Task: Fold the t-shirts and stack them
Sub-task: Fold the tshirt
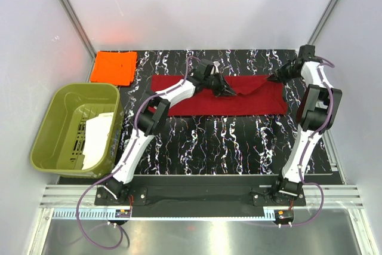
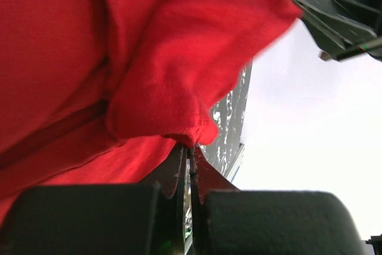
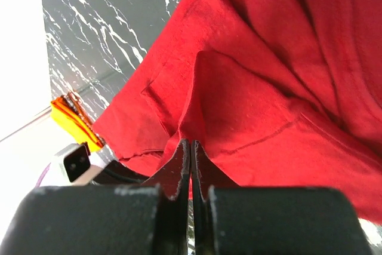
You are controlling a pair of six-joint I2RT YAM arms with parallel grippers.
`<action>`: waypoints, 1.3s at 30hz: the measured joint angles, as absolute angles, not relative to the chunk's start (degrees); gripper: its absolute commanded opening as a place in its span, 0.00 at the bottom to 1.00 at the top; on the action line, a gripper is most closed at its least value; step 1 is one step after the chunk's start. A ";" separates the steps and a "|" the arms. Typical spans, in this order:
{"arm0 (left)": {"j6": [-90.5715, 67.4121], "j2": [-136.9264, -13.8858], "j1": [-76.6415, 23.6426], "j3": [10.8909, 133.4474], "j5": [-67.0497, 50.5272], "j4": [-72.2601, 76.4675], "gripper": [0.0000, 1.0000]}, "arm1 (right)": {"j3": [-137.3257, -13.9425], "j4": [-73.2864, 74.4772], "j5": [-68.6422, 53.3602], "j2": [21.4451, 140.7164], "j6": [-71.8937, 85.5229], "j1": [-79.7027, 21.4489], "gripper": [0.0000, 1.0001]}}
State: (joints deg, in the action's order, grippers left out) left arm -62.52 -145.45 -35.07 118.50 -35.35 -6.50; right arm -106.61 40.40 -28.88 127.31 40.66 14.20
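The crimson t-shirt (image 1: 239,104) lies as a wide band across the middle of the counter (image 1: 209,147), and the orange t-shirt (image 1: 114,67) sits folded at the upper left of the top view. Both tools are pressed nearly shut on crimson cloth: the left tool (image 2: 190,158) pinches a thin hem near the band's upper middle, and the right tool (image 3: 191,152) pinches a fold at its upper right.

Each bite looks shallow, so a quick pull could slip an edge free. The band's left part is unheld and may drag or wrinkle. If the 2 tools travel unevenly, the fold would probably skew.
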 measured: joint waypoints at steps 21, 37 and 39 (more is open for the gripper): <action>-59.20 -144.68 -33.89 113.99 -41.17 -9.74 0.00 | -90.85 44.29 -23.00 115.44 35.38 15.73 0.00; -53.76 -143.52 -33.89 110.96 -44.99 -15.86 0.21 | -83.81 45.08 -18.68 112.12 32.71 15.70 0.04; -52.25 -143.28 -33.85 110.96 -45.12 -17.12 0.31 | -83.42 45.84 -17.26 112.12 32.40 15.73 0.14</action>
